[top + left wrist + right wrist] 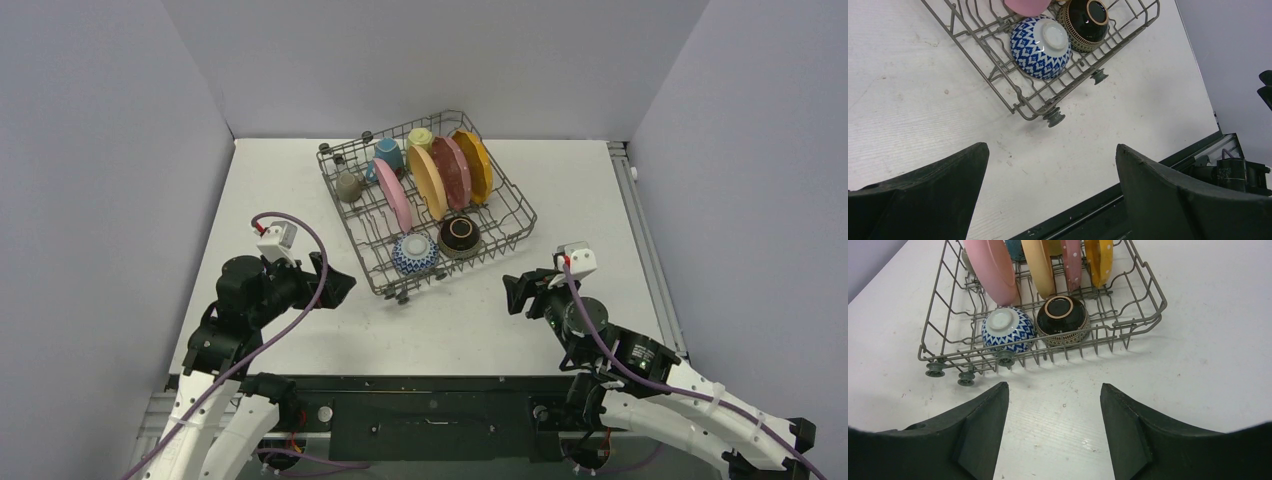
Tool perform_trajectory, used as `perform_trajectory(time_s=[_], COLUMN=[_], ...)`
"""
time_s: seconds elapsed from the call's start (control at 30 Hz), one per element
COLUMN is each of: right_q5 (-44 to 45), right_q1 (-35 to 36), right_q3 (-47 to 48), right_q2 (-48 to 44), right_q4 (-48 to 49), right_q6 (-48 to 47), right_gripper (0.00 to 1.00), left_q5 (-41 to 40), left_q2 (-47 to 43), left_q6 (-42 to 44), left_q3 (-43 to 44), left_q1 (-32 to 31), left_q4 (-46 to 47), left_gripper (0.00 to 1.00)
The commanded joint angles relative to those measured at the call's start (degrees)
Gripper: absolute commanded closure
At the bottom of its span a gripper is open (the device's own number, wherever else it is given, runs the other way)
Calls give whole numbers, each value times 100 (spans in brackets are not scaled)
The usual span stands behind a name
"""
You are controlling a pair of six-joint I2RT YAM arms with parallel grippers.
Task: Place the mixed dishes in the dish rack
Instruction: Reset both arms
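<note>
The dish rack stands angled on the middle of the white table. In it stand the light pink, yellow, dark pink and orange plates on edge. Behind them sit the grey, blue and pale-yellow mugs. The blue-white bowl and dark brown bowl lie upside down at the rack's near corner. My left gripper hangs open just left of that corner, with nothing in it. Right of the corner my right gripper is open and empty.
The rack's small wheels rest on the table near the left gripper. A black frame runs along the table's near edge. Grey walls close in the left, back and right sides.
</note>
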Motion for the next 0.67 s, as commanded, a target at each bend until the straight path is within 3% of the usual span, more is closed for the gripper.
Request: perform_trajectory(time_s=[0.0, 0.47, 0.63], right_q5=[91, 69, 88], right_q1=[48, 60, 61], right_q3=[-48, -105, -105], right_q2=[-121, 149, 172], right_q4=[296, 336, 313], right_q6=[-183, -179, -176], right_gripper=[37, 37, 37], left_q5=[-94, 98, -198], left_q2=[-74, -162, -327], left_q6=[90, 168, 144], left_q3=[39, 4, 45], left_q1=[-19, 24, 50], left_q4=[279, 355, 252], left_gripper=[4, 4, 4])
